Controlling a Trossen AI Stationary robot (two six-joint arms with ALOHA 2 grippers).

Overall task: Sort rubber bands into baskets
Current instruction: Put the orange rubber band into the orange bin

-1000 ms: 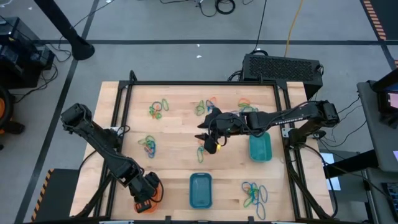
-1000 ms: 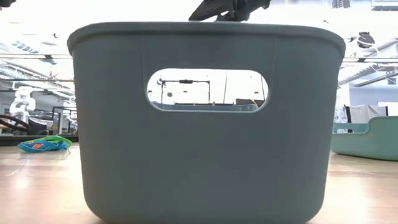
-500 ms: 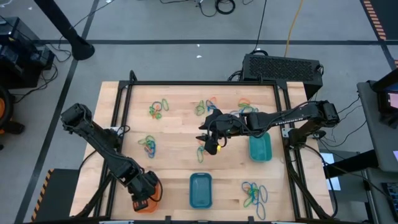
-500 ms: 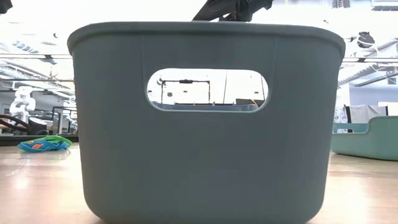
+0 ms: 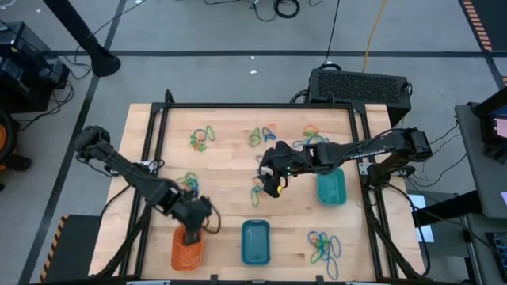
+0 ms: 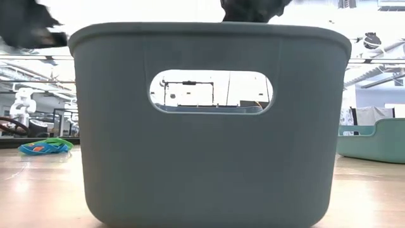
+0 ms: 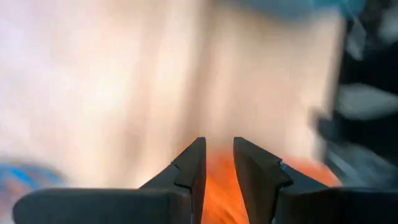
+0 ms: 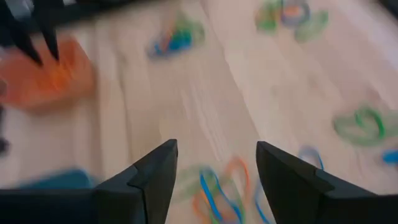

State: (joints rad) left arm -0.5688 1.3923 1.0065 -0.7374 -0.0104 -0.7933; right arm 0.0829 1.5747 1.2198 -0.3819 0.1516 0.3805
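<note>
Left gripper (image 5: 192,231) hangs over the far end of the orange rounded-rectangular plastic basket (image 5: 187,252), its two dark fingers (image 7: 189,165) parted by a narrow gap with nothing visible between them. Right gripper (image 5: 269,180) is poised over the mixed pile of orange, blue and green rubber bands (image 5: 257,195), just beyond the blue rounded-rectangular plastic basket (image 5: 255,241), jaws wide and empty.

Further rubber band clusters lie on the wooden table (image 5: 230,170): one (image 5: 190,185) beyond the orange basket, one (image 5: 324,246) beside the blue basket, three (image 5: 201,138) along the table's far edge.

Risks, as judged: the centre pile is tangled, so the right gripper closing there may lift several colours at once and misfile them. A band clinging to a left finger could be dragged back out of the orange basket on withdrawal.

Containers: the orange basket appears to hold orange bands, though the count cannot be told. The blue basket shows nothing distinct inside. The teal-green rounded-rectangular plastic basket (image 5: 331,188), beyond and to the right of the blue one, likewise.
</note>
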